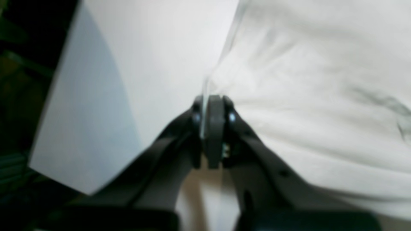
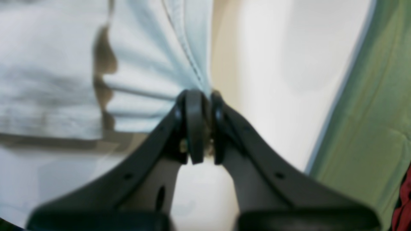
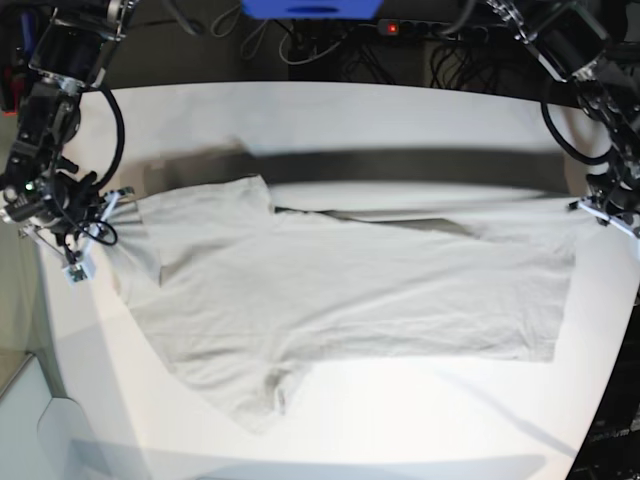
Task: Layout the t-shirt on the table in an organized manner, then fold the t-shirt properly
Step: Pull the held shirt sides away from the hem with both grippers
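Over the table (image 3: 330, 110), the t-shirt (image 3: 340, 300) is held up by one edge, stretched between both arms. The left end effector (image 1: 213, 106) and right end effector (image 2: 199, 101) each clench a fabric edge. Layout appears nearly complete; folding is not yet begun.

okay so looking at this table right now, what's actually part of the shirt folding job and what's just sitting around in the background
Part of the job:
- t-shirt, spread out and pulled between both arms
- table
- left claw, shut on the shirt's edge
- right claw, shut on bunched fabric

Just lying about:
- cables behind the table
- power strip with a red light
- green cloth beside the table
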